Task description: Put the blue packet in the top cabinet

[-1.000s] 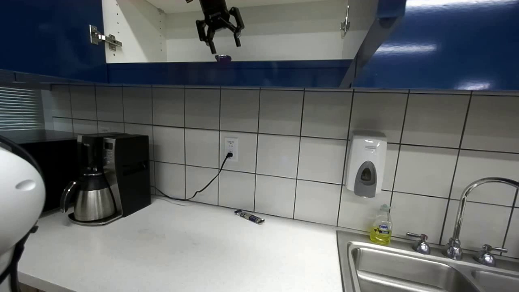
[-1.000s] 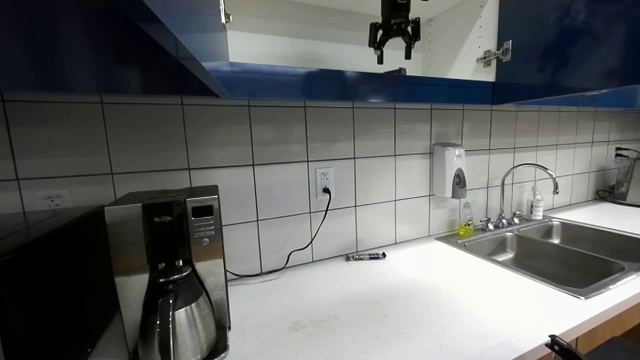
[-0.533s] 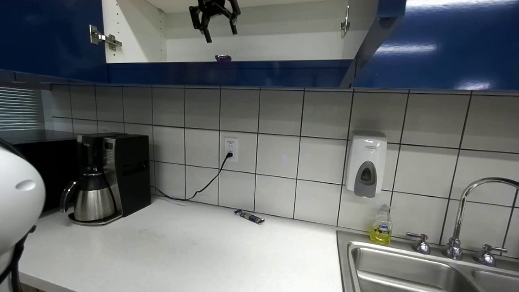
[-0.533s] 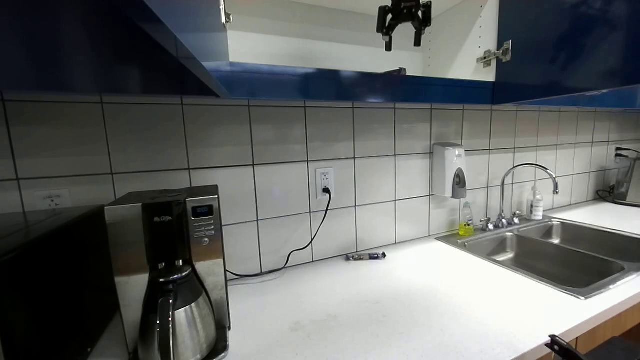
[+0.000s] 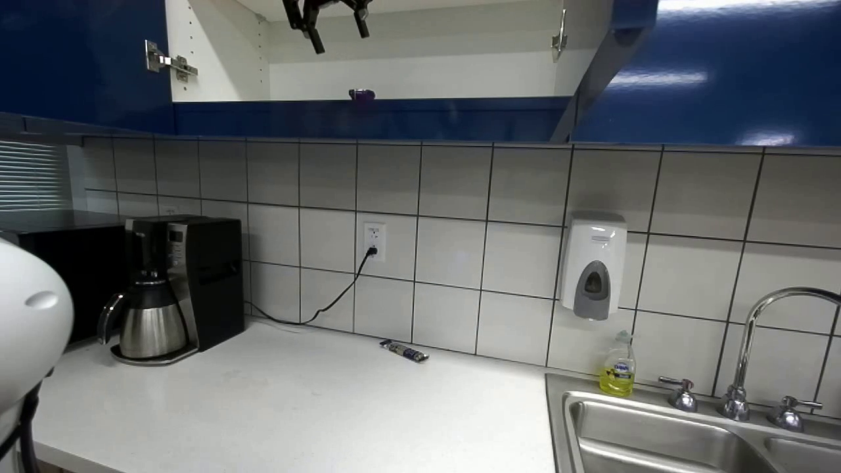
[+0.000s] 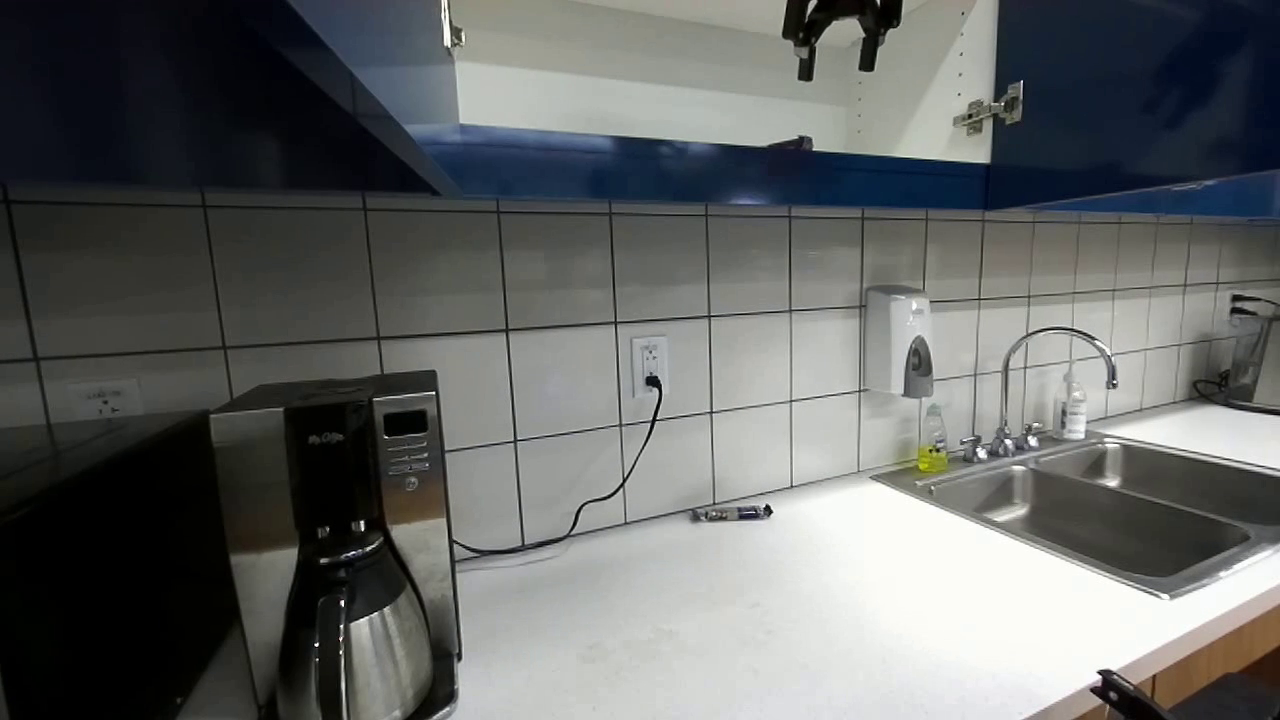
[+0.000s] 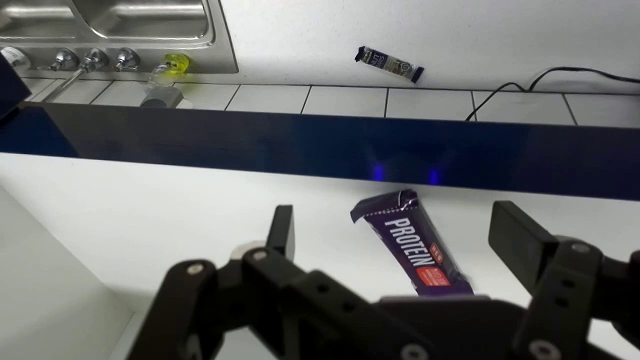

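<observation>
The blue packet (image 7: 412, 245), dark purple-blue with white PROTEIN lettering and a red mark, lies on the pale floor of the top cabinet (image 7: 250, 142), close to its front edge. Only a small part of the packet shows above the dark blue ledge in both exterior views (image 5: 362, 94) (image 6: 795, 143). The cabinet (image 5: 420, 118) stands open. My gripper (image 5: 341, 41) is open and empty, above the packet and apart from it. In the wrist view the packet shows between the spread fingers (image 7: 399, 234), with its near end hidden by the gripper body.
Open blue doors (image 5: 79, 59) (image 6: 1130, 90) flank the cabinet opening. A thin dark nut bar (image 5: 403, 351) lies on the white counter (image 5: 295, 407) by the tiled wall. A coffee maker (image 5: 210, 282), a soap dispenser (image 5: 594, 266), a yellow soap bottle (image 5: 617, 368) and a sink (image 5: 657, 433) are below.
My open gripper has risen away from the packet and shifted outwards, towards the cabinet's open front. The packet has stayed in place.
</observation>
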Motion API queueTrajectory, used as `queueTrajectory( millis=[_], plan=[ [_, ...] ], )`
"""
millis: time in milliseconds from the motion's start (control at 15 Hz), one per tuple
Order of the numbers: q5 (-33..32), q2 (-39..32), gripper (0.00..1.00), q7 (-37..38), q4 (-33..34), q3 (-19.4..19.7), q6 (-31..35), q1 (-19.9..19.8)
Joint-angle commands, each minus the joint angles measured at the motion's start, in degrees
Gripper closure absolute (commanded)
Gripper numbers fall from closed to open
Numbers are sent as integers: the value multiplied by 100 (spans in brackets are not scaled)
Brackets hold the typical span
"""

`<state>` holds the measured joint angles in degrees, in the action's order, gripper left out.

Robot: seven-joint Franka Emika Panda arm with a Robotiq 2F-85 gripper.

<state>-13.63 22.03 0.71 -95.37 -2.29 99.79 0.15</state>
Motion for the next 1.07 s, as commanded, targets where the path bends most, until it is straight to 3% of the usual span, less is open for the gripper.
queueTrajectory(
  millis=[0, 467, 1000],
  plan=[
    [-45, 979, 0, -35, -1307, 22, 569, 21],
    [-9, 2000, 0, -127, -3100, 37, 957, 55],
    [-31, 2177, 0, -370, -4344, -1, 529, 140]
  ],
)
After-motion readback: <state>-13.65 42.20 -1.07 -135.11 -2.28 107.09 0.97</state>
